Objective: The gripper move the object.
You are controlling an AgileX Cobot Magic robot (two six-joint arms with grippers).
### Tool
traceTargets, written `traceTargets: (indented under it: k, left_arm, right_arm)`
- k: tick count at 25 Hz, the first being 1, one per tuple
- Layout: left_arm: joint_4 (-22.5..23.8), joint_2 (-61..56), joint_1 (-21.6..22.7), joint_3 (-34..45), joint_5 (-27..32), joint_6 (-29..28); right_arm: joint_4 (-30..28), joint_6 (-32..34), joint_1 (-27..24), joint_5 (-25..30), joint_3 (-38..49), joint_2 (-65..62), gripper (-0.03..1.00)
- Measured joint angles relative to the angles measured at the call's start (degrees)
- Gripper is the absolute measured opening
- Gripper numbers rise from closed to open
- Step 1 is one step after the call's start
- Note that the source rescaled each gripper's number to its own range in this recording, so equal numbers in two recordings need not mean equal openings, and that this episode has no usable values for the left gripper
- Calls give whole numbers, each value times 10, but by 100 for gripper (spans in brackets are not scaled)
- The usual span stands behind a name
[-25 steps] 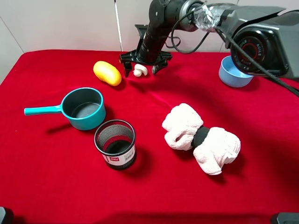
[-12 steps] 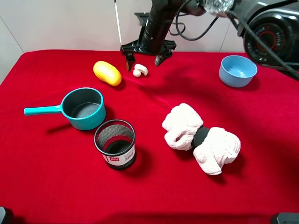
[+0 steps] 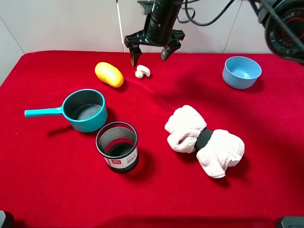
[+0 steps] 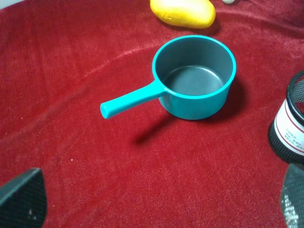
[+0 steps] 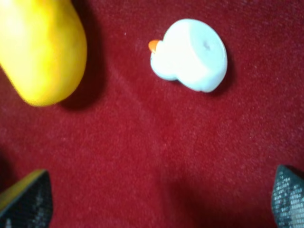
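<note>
arm (image 3: pixel 160 19): black, tubular | cables (image 3: pixel 209 23): black, looping | claw (image 3: pixel 150 51): black, pointed prongs, mesh-grained tips

Open red cloth (image 3: pixel 128 78) between duck (image 3: pixel 142 71) and yellow oval (image 3: pixel 109 74)

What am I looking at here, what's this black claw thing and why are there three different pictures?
It is a robot with two arms, each ending in a gripper. The wide picture comes from a camera mounted high above a red table. There the right gripper hovers open above a small white toy duck, holding nothing. Around it lie a yellow oval, a teal saucepan, a black mesh cup, a white towel roll and a blue bowl. The other two pictures come from cameras on the wrists: the right one looks down at the duck, the left one at the saucepan, with the left gripper open and empty.
</note>
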Motion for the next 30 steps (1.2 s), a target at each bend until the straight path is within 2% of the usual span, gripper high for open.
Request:
traceTargets:
  k: [7, 17, 30]
  left_arm:
    - [0, 0, 0, 0, 0, 0]
    - [0, 0, 0, 0, 0, 0]
    - [0, 0, 0, 0, 0, 0]
  right_arm:
    - [0, -21, 0, 43, 0, -18, 100]
    - [3, -34, 0, 45, 14, -76, 100]
    - [-3, -34, 0, 45, 165, -204, 100]
